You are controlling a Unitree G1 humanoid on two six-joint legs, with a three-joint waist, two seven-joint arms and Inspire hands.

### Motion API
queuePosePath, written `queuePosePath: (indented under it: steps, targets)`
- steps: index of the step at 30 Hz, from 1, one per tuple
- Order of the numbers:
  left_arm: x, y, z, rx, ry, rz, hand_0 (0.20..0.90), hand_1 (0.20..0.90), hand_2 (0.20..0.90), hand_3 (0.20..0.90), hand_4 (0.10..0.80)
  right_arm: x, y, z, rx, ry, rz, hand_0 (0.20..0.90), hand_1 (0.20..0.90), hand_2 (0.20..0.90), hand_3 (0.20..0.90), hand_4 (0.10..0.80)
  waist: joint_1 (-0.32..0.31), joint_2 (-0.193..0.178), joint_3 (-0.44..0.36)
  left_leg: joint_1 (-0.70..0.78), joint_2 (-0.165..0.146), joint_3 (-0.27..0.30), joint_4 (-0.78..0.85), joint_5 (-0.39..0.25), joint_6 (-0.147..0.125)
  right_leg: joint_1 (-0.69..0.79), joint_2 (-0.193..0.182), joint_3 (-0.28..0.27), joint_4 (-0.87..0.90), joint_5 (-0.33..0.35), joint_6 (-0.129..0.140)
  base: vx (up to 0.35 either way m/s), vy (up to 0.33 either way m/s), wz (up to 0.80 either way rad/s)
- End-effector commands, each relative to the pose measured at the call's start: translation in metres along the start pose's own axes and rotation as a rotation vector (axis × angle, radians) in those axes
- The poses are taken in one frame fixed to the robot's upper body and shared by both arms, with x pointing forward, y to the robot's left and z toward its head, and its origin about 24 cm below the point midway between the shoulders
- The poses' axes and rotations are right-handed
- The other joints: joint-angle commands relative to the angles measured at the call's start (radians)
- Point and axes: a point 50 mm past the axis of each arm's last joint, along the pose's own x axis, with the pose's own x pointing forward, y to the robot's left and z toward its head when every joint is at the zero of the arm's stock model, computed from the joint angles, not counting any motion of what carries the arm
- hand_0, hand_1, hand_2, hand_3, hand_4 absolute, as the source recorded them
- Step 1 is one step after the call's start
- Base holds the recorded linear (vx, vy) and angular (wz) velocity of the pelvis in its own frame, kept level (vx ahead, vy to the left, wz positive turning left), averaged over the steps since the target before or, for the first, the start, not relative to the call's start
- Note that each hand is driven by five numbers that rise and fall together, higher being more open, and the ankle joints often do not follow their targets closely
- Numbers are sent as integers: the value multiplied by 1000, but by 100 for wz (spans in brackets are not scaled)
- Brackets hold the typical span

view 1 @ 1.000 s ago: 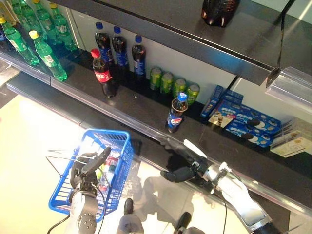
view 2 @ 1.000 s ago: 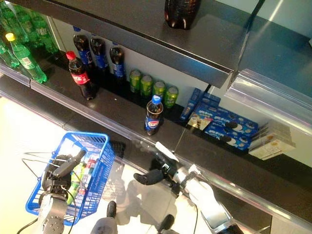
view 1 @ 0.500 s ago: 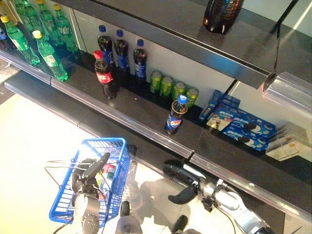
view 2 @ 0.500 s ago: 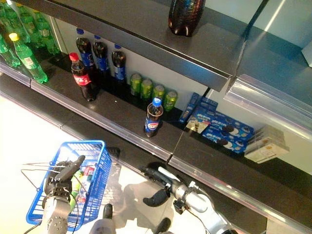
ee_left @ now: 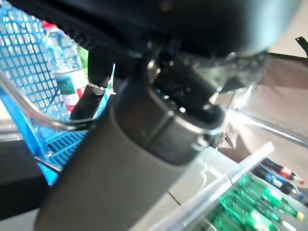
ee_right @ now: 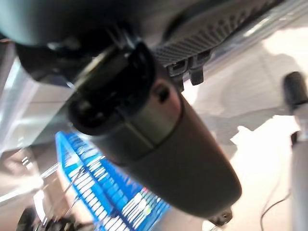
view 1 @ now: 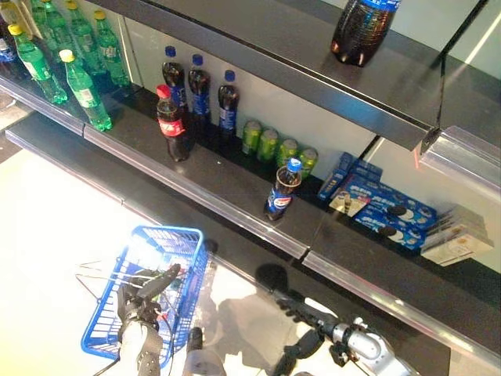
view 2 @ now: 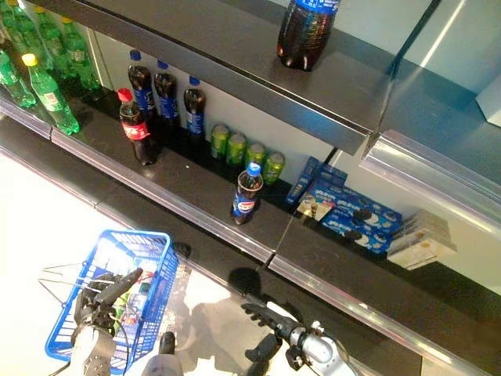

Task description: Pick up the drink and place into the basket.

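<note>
A dark cola bottle with a blue cap and blue label [view 1: 282, 189] stands upright alone near the front of the black middle shelf [view 1: 227, 205]. My right hand [view 1: 311, 323] hangs low, below and in front of that shelf, with its fingers open and empty, well apart from the bottle. My left hand [view 1: 139, 291] is shut on the thin wire handles of the blue basket [view 1: 168, 233], which hangs low at the left. The basket holds a clear water bottle [ee_left: 62, 60] and other small packs.
On the same shelf stand a red-capped cola bottle [view 1: 171, 125], dark blue-capped bottles [view 1: 196, 84], green cans [view 1: 278, 146], green bottles [view 1: 74, 74] and blue biscuit boxes [view 1: 383, 213]. A large dark bottle [view 1: 360, 27] stands on the upper shelf, which overhangs the lower one.
My right hand has dropped down and back from the shelf's front edge. The view has shifted a little. The cola bottle stands where it was and the basket still hangs at the left.
</note>
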Motion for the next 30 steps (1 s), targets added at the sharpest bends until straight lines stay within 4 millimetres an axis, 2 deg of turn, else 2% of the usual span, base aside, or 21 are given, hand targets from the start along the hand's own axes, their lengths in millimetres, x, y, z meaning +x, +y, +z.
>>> queuePosePath:
  steps: [1, 5, 6, 8, 16, 25, 30]
  targets:
    - [7, -40, 95, 40, -502, -232, 300, 300, 300, 200, 100, -5, -13, -5, -8, -3, -80, 900, 900, 900, 900, 800, 7, 46, -110, -142, -64, 3, -16, 29, 16, 168, 71, 6, 55, -192, -23, 46, 13, 1]
    - [13, -25, 67, 62, -366, -201, 300, 300, 300, 200, 100, -7, -10, -32, 85, 117, -140, 900, 900, 900, 900, 800, 14, 50, -109, -136, -64, 5, -16, 25, 20, 172, 70, 3, 56, -190, -22, 44, 16, 2]
    - [13, -25, 67, 62, -367, -201, 300, 300, 300, 200, 100, -7, -10, -32, 85, 117, -140, 900, 900, 900, 900, 800, 14, 50, -109, -135, -64, 5, -16, 25, 20, 172, 70, 3, 55, -190, -22, 41, 17, 0]
    - [16, -16, 49, 96, -285, -191, 300, 300, 300, 200, 100, -11, -6, -47, 155, 185, -165, 900, 900, 900, 900, 800, 15, 51, -110, -132, -65, 7, -16, 22, 22, 173, 69, 3, 54, -187, -21, 41, 13, 0]
    - [19, 13, -5, 302, -55, -146, 300, 300, 300, 200, 100, -28, 17, -93, 316, 412, -207, 900, 900, 900, 900, 800, 1, 68, -113, -117, -67, 17, -16, 11, 30, 166, 65, 10, 51, -177, -15, 52, 24, 0]
    - [13, 45, -43, 417, 172, -107, 300, 300, 300, 200, 100, -39, 27, -111, 365, 536, -210, 900, 900, 900, 900, 800, -25, 90, -110, -101, -74, 32, -12, -1, 37, 156, 44, 9, 51, -169, -1, 90, 80, -3]
    - [9, 54, -49, 416, 203, -81, 300, 300, 300, 200, 100, -39, 24, -111, 350, 547, -209, 900, 900, 900, 900, 800, -22, 80, -108, -88, -90, 22, -11, -14, 48, 161, 29, 5, 56, -167, 12, 137, 118, -2]
